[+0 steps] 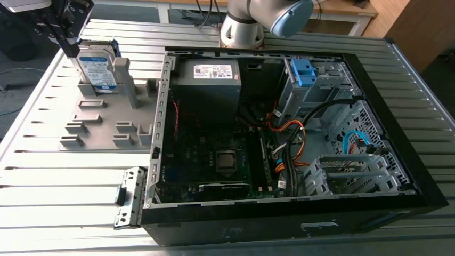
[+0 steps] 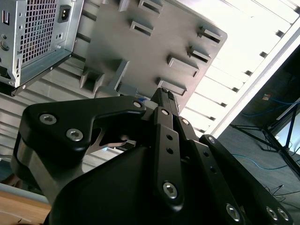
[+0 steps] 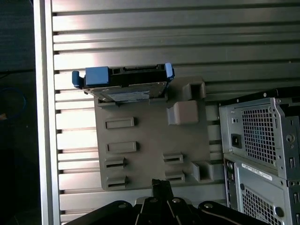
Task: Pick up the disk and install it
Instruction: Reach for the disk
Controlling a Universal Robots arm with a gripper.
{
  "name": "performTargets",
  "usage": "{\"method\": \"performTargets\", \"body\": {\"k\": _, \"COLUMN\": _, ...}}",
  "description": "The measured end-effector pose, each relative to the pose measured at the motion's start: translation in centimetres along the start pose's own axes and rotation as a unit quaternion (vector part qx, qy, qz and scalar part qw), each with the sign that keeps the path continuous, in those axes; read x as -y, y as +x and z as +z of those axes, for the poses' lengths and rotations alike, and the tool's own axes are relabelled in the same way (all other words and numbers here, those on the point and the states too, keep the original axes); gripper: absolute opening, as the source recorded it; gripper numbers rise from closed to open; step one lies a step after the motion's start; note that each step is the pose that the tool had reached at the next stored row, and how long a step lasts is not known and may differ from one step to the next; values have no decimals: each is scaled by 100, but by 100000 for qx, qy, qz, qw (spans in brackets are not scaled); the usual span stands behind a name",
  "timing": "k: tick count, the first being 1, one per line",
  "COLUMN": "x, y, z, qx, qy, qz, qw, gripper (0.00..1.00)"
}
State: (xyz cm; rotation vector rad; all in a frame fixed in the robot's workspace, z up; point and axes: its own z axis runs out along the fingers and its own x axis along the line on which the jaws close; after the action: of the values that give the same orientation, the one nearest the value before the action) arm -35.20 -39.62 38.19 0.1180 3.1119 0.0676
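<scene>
The disk [image 1: 96, 66] stands on edge in a slot at one end of the grey holder [image 1: 106, 125]. Its label faces outward and blue rails run along its sides. The first wrist view shows its rail-capped upper edge [image 3: 124, 83] above the holder [image 3: 150, 136]. Set upright like this, its upper edge and both faces are free, which I judge is meant to let the tool come down over it. The holder's other slots and blocks hold nothing.

In the exterior view the black tool [image 1: 69, 48] is at the disk's upper corner, on the exterior view's left. Whether it touches the disk there I cannot tell. In both wrist views the tool [image 3: 161, 183] [image 2: 165, 93] is closed, its fingers [image 2: 161, 108] meeting at the tips with nothing between them. So the disk is not gripped and sits in the holder, not yet picked up.

The holder lies flat on the slatted tabletop [image 1: 71, 186], just beside the case [image 1: 398, 160], which is on the exterior view's right. The case lies on its side with its panel off, leaving the inside open from above. That suits a part lowered in by an arm. Inside are a power supply [image 1: 210, 80] in the corner near the holder, a motherboard [image 1: 213, 154] below it, and orange and black cables [image 1: 291, 144]. A metal drive cage [image 1: 323, 90] in the far corner has a small blue bracket [image 1: 302, 72] on it. The arm's base [image 1: 245, 26] stands behind the case.
</scene>
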Motion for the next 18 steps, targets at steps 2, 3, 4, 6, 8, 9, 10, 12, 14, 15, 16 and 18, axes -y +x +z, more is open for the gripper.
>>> {"method": "performTargets", "body": {"k": 2, "x": -3, "y": 6, "z": 2, "qx": 0, "qy": -3, "qz": -1, "qw": 100000, "gripper": 11}}
{"method": "performTargets", "body": {"k": 3, "x": -5, "y": 9, "z": 3, "qx": 1, "qy": -2, "qz": -1, "qw": 100000, "gripper": 11}}
{"method": "performTargets", "body": {"k": 4, "x": -7, "y": 12, "z": 4, "qx": 0, "qy": 0, "qz": -1, "qw": 100000, "gripper": 11}}
{"method": "performTargets", "body": {"k": 6, "x": -11, "y": 17, "z": 6, "qx": -1, "qy": 0, "qz": -2, "qw": 100000, "gripper": 11}}
{"method": "performTargets", "body": {"k": 8, "x": -13, "y": 21, "z": 7, "qx": -1, "qy": 0, "qz": -5, "qw": 100000, "gripper": 11}}
{"method": "performTargets", "body": {"k": 9, "x": -15, "y": 23, "z": 8, "qx": -1, "qy": -2, "qz": -4, "qw": 100000, "gripper": 11}}
{"method": "performTargets", "body": {"k": 10, "x": -16, "y": 24, "z": 9, "qx": -1, "qy": -2, "qz": -1, "qw": 100000, "gripper": 11}}
{"method": "performTargets", "body": {"k": 12, "x": -17, "y": 28, "z": 11, "qx": -1, "qy": -1, "qz": -3, "qw": 100000, "gripper": 11}}
{"method": "performTargets", "body": {"k": 14, "x": -18, "y": 32, "z": 13, "qx": 2, "qy": -4, "qz": -1, "qw": 100000, "gripper": 11}}
{"method": "performTargets", "body": {"k": 15, "x": -19, "y": 34, "z": 15, "qx": 0, "qy": -1, "qz": -3, "qw": 100000, "gripper": 11}}
{"method": "performTargets", "body": {"k": 16, "x": -19, "y": 36, "z": 15, "qx": 1, "qy": -5, "qz": -2, "qw": 100000, "gripper": 11}}
{"method": "performTargets", "body": {"k": 18, "x": -19, "y": 58, "z": 28, "qx": 1, "qy": -4, "qz": -2, "qw": 100000, "gripper": 11}}
